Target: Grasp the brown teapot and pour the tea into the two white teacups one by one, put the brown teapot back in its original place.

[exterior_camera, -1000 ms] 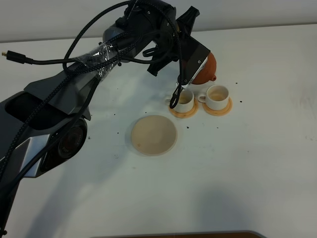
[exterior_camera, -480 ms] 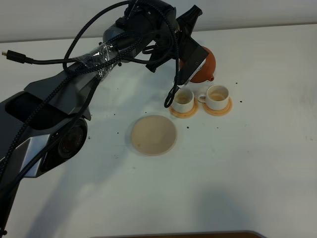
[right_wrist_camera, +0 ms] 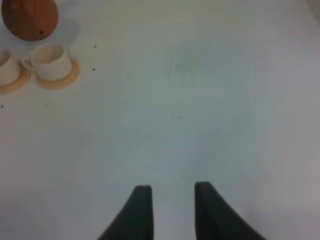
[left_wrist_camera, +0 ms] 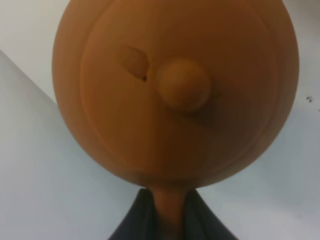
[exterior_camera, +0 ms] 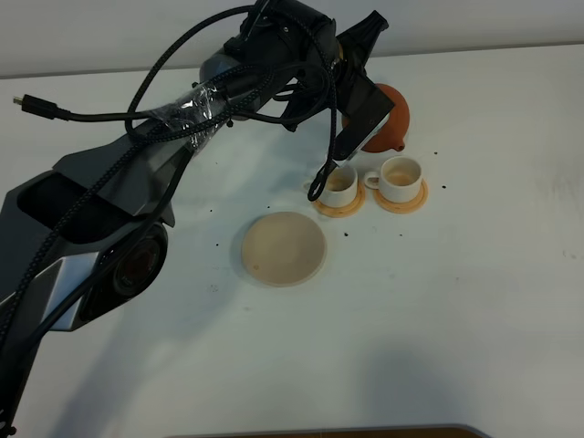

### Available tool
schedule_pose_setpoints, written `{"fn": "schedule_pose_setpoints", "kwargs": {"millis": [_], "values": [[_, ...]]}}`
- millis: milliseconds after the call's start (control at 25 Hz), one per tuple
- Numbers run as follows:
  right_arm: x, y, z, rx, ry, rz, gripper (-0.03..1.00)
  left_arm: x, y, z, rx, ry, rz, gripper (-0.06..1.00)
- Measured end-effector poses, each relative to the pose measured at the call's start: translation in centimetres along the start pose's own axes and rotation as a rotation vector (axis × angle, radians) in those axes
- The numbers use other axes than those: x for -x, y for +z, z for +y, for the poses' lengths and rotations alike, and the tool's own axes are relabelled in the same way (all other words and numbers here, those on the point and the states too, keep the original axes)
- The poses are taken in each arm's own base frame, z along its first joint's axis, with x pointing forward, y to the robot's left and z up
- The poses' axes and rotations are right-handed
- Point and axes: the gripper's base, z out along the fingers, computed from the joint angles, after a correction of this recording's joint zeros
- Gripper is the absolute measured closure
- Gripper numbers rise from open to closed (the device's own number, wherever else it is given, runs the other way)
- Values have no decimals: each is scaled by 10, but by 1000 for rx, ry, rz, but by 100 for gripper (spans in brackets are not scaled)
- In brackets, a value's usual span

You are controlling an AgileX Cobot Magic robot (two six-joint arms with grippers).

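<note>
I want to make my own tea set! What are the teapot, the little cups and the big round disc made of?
The teapot looks like unglazed clay: reddish-brown, matte, no shine. The left cup and the right cup look like glazed ceramic: creamy white and smooth. The round disc looks like pale wood, dull beige, but no grain shows, so that is a guess.

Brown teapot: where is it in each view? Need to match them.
Exterior high: brown teapot upper middle, partly hidden by the left arm, just behind the two white teacups.
Left wrist: fills the picture, lid knob facing the camera, handle in the left tool.
Right wrist: far away, cut by the edge, just beyond the teacups.
Shared landmark: the teacups, in exterior high and right wrist only.
</note>
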Motion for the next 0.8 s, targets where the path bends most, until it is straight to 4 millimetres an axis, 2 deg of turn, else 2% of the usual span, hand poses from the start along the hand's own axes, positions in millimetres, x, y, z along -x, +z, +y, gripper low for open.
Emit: {"fn": "schedule_pose_setpoints", "kwargs": {"millis": [160,800], "values": [[0,0,0,0,0,0,73,1,5,-2,0,41,1,80],[0,0,0,0,0,0,73,5,4,4,48,199,3,80]]}}
